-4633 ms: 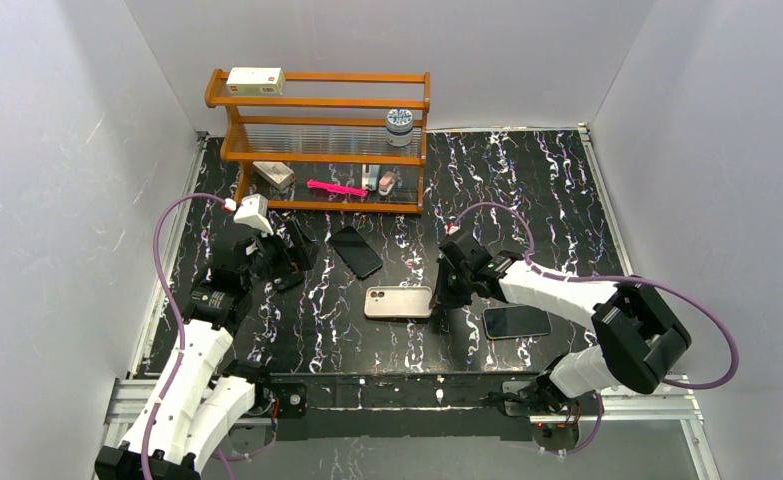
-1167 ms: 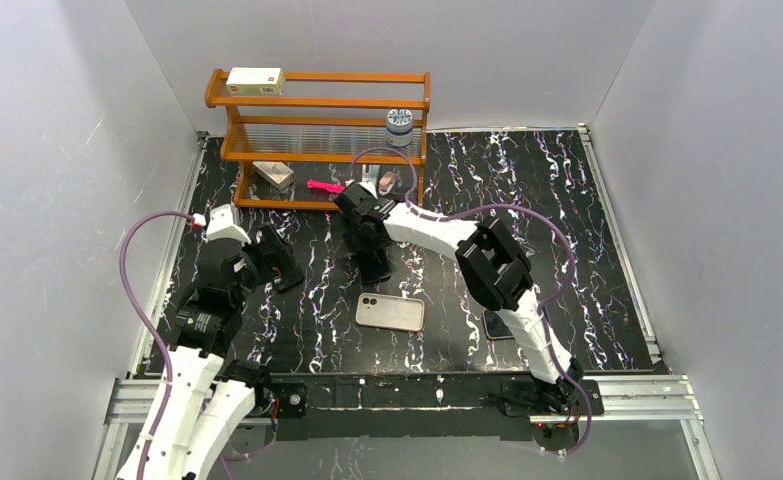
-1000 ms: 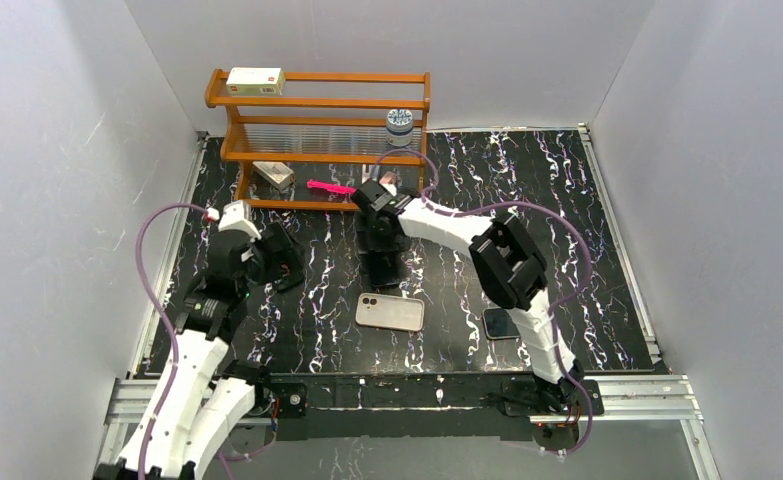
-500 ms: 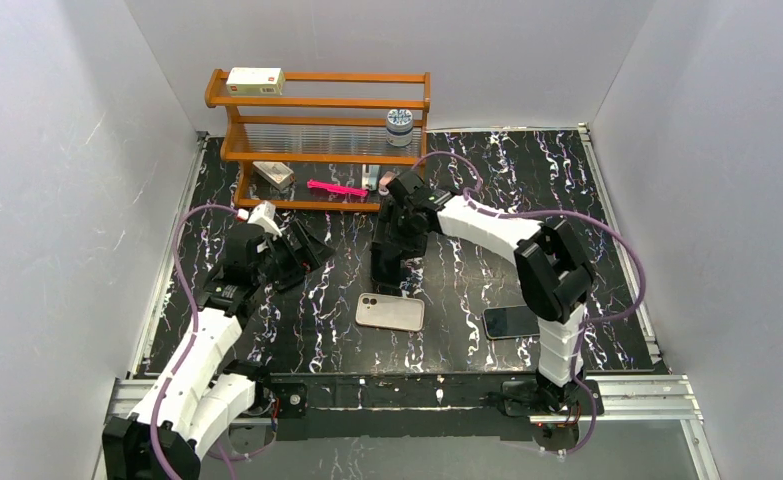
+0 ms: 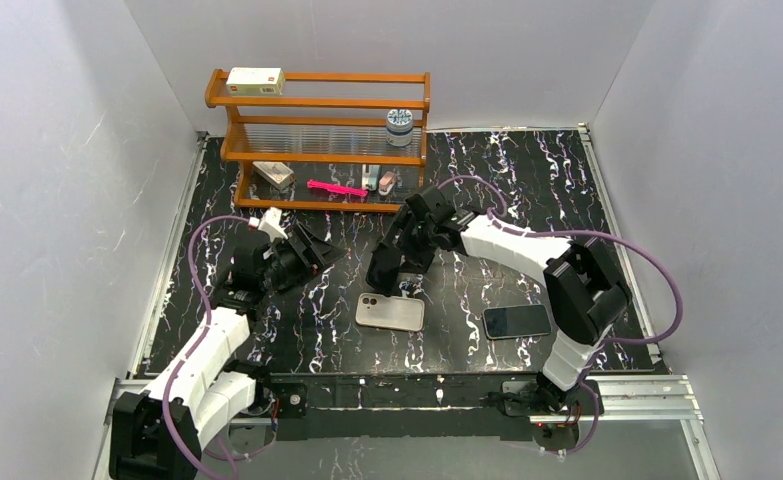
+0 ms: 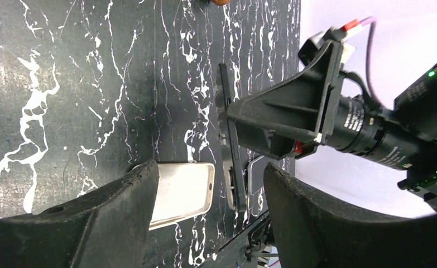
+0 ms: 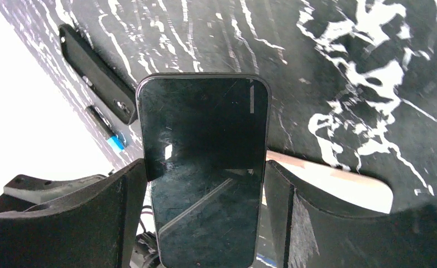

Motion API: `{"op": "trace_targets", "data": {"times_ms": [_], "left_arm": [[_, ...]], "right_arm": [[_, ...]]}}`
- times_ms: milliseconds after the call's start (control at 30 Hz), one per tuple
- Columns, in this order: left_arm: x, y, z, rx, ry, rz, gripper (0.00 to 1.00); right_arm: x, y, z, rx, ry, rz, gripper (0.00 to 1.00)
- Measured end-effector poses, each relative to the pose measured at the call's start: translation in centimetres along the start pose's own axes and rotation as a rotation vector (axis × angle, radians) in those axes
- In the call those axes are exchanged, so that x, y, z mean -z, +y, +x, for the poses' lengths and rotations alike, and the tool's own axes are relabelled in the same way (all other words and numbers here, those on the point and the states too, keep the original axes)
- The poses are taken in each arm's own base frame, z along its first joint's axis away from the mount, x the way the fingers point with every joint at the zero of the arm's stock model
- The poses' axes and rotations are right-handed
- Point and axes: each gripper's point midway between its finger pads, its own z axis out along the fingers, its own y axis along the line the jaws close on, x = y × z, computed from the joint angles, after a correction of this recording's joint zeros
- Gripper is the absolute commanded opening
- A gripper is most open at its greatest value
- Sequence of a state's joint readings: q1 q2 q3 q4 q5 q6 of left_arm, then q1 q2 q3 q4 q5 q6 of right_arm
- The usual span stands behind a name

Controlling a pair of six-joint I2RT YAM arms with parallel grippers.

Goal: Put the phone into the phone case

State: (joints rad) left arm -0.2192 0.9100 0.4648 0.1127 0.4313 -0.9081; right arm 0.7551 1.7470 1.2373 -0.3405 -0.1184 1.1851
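My right gripper [image 5: 399, 262] is shut on a phone, a thin black slab clamped by its long sides. It hangs tilted, its low end just above the table. In the right wrist view the phone fills the gap between the fingers [image 7: 115, 212]. Another phone [image 5: 516, 321], dark-screened with a silvery edge, lies flat at the near right, untouched. My left gripper [image 5: 319, 254] is open and holds nothing; it points right at the held phone from the left. Its wrist view shows the held phone edge-on and the other phone [image 6: 255, 173] behind it.
A pinkish-gold phone [image 5: 390, 312] lies flat just below the hanging phone and shows as a pale strip [image 7: 330, 180] under it. The wooden rack [image 5: 322, 104] stands at the back left with a box [image 5: 254, 80], a jar [image 5: 399, 125] and a pink item [image 5: 335, 188].
The right arm has lifted the phone from the table and tilted it. The left gripper has reached right towards it, and its jaws have narrowed somewhat.
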Motion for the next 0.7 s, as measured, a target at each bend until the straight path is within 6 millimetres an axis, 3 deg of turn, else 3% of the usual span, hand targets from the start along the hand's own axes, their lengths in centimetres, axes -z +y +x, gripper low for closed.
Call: {"op": "trace_targets", "data": {"times_ms": [100,200,367,567,600,700], "left_arm": [[0.0,-0.3,-0.2,-0.006,-0.007,0.012,0.66],[0.0,-0.5,0.0,-0.006,0.004,0.024,0.66],[0.3,-0.3,0.7,-0.009,0.039,0.013,0.68],[0.8,1.6,0.6,-0.031,0.041,-0.11,0.75],[1.2,2.7,0.7,-0.043,0.045,-0.177,0.76],[1.5,3.3,0.8,-0.058,0.054,-0.216,0.77]], "right_arm": [[0.6,-1.3,0.4,-0.088,-0.008,0.039,0.39],[2.5,-2.1,0.8,-0.181,-0.036,0.073,0.44],[5.1,-2.5,1.4,-0.368,-0.082,0.178,0.4],[5.6,-4.0,4.8,-0.516,-0.075,0.299,0.4],[5.6,-4.8,6.3,-0.57,-0.065,0.334,0.4],[5.6,-5.0,7.5,-0.612,-0.061,0.355,0.39]]}}
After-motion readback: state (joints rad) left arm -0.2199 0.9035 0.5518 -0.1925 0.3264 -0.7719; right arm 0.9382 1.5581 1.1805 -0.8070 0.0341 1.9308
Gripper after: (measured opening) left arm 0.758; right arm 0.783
